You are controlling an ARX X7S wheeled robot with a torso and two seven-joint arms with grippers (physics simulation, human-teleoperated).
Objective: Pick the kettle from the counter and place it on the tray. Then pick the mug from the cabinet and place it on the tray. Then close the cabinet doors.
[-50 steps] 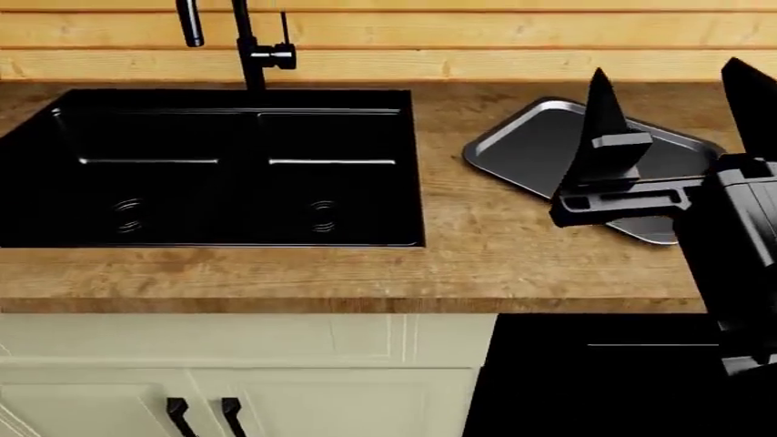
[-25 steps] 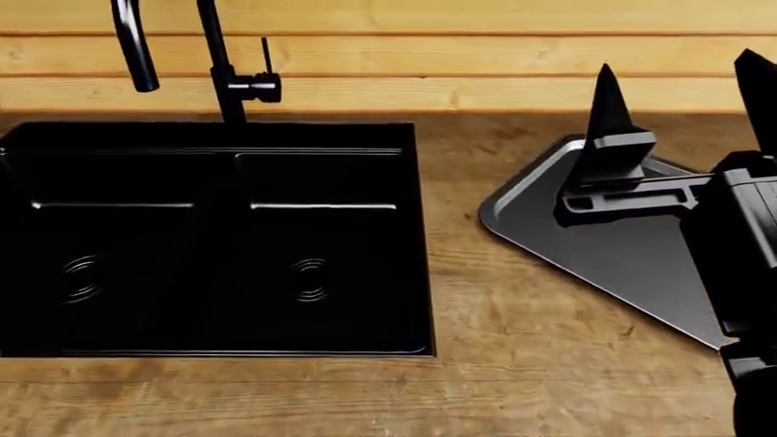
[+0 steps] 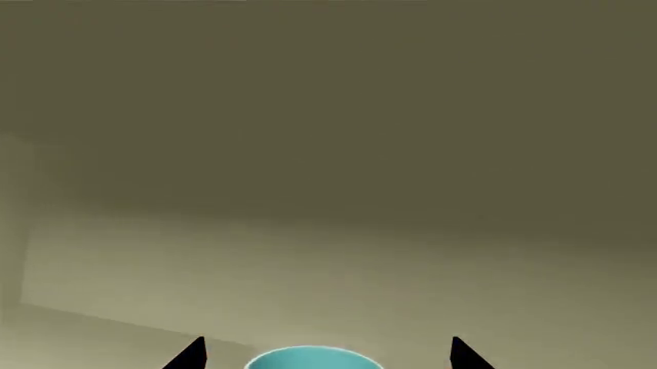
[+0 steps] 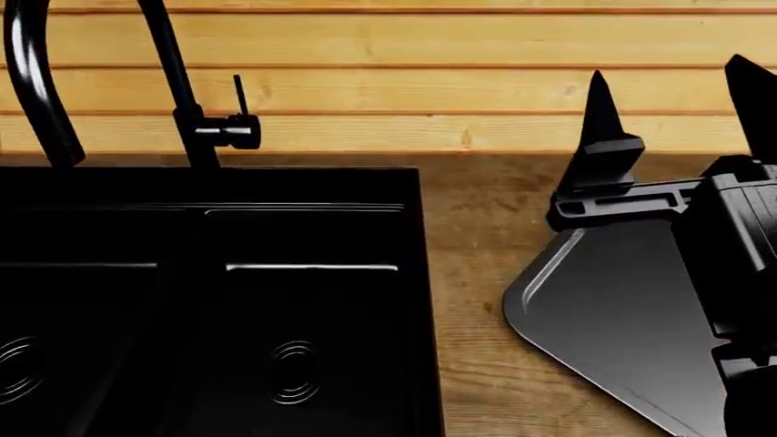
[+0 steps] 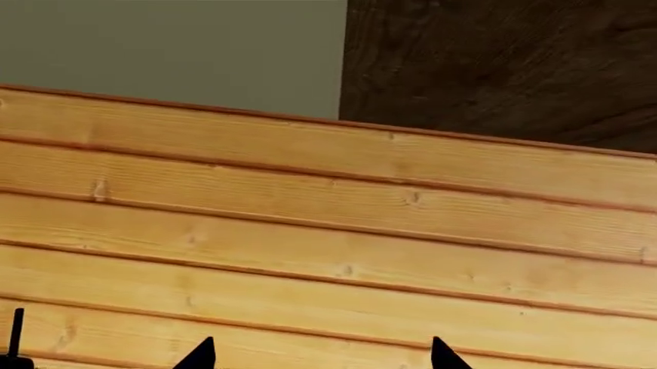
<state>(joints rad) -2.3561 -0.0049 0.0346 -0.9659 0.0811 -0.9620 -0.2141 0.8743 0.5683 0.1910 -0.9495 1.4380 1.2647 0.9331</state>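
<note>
In the left wrist view the mug (image 3: pixel 313 360) shows only as a teal inside with a thin white rim, against a plain olive surface. My left gripper (image 3: pixel 326 355) is open, its two black fingertips standing on either side of the rim and apart from it. The dark grey tray (image 4: pixel 607 309) lies on the brown counter (image 4: pixel 486 218) at the right of the head view. My right gripper (image 4: pixel 674 100) hangs open above the tray's far corner, facing the plank wall, with nothing between its fingers (image 5: pixel 320 357). The kettle is out of view.
A black double sink (image 4: pixel 206 300) fills the left of the counter, with a tall black faucet (image 4: pixel 182 100) behind it. Pale wooden wall planks (image 4: pixel 425 82) run along the back. The right wrist view shows a dark brown panel (image 5: pixel 503 69) above the planks.
The head view has moved in and up: the sink, faucet and tray slid down and grew larger, and the counter's front edge and lower cabinet doors left view. The right gripper stayed open.
</note>
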